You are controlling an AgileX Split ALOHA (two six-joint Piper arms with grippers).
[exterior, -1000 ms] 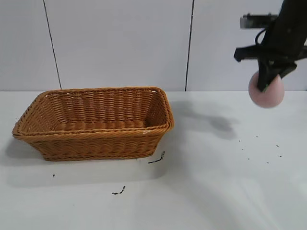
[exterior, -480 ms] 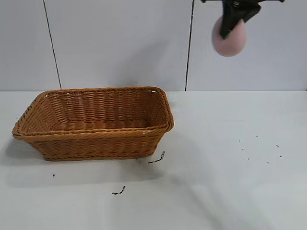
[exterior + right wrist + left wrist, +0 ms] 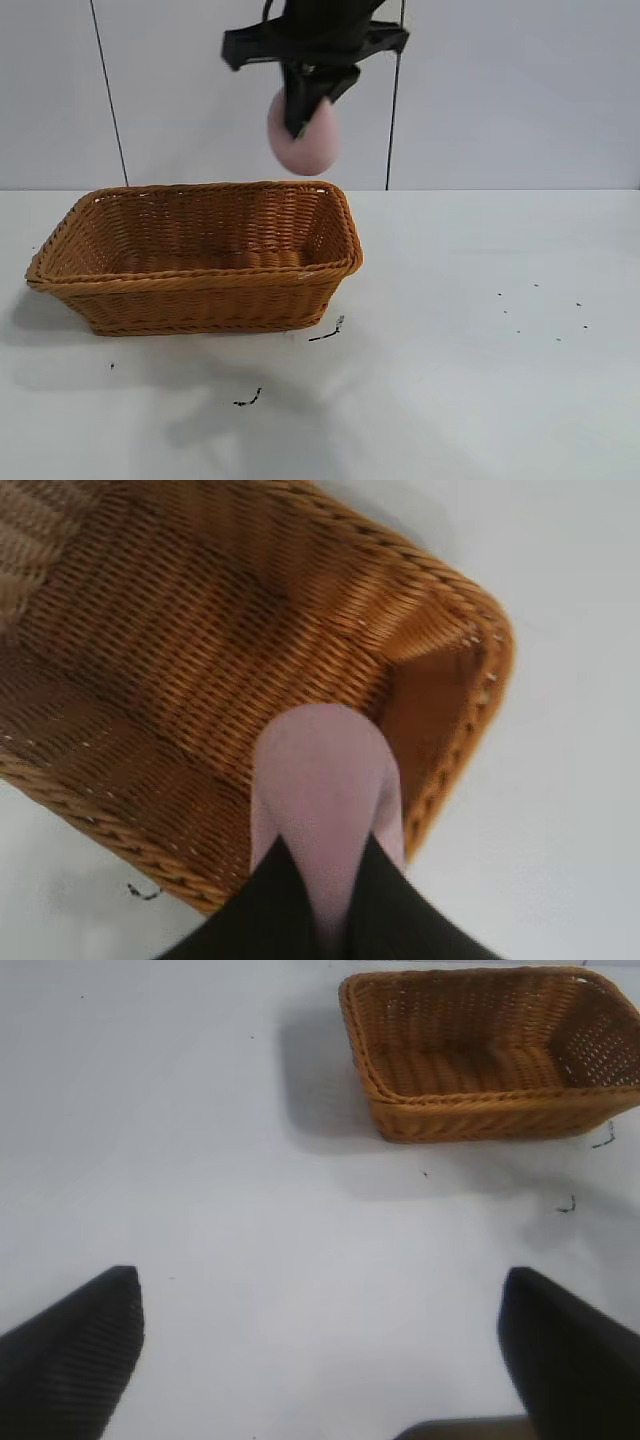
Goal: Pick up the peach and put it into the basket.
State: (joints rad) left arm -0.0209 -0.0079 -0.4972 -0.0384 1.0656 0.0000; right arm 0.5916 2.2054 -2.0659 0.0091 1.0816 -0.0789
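my right pincer (image 3: 305,115) was clamped on the peach (image 3: 304,140), hanging above the basket's (image 3: 200,275) 2 o'clock corner, so only lowering and release remained; my left pincer (image 3: 320,1350) sat parked, fingers spread.

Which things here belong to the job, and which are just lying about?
Belongs to the job:
- small rounded pale-pink toy peach, held above the basket
- large orange-brown woven wicker basket
- right gripper, shut on the peach

Just lying about:
- small dark scraps on the white table
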